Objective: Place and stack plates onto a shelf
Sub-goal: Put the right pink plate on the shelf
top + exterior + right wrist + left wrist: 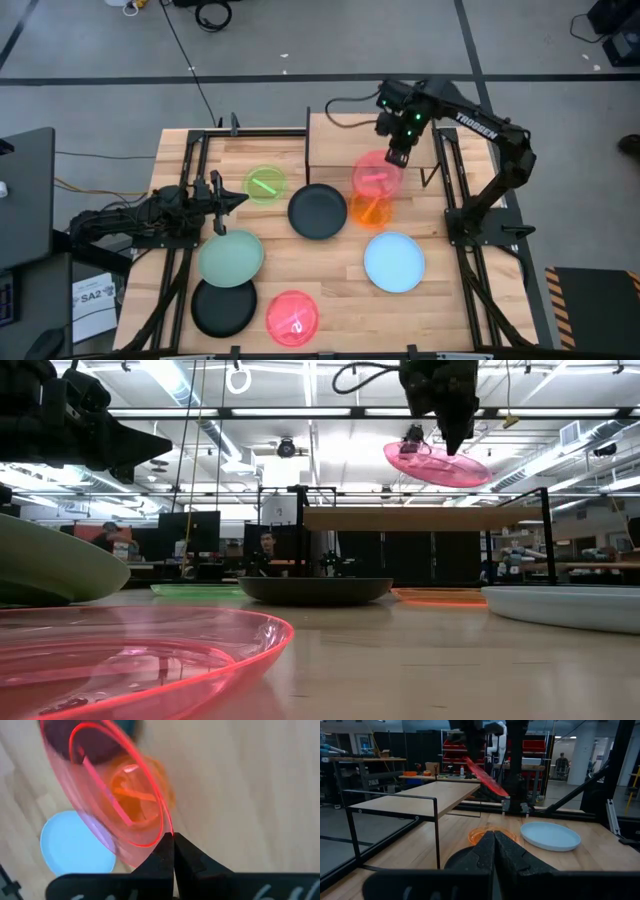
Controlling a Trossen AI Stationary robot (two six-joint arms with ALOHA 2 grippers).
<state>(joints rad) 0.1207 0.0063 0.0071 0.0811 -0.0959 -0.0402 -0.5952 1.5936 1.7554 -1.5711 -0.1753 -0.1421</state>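
At the left of the high view you have the left gripper (232,201) waiting with its fingers pressed together, holding nothing, just above the pale green plate (231,257). Below that sit a black plate (223,307) and the red plate (293,317). The lime green plate (265,185) lies beside the gripper tip. Toward the centre, a second black plate (318,211) rests just below the shelf (340,140). Right of it, your right gripper (398,155) pinches the rim of the pink plate (375,175), lifted and tilted in the air at the shelf's front edge, above the orange plate (371,210). The light blue plate (394,262) lies at lower right.
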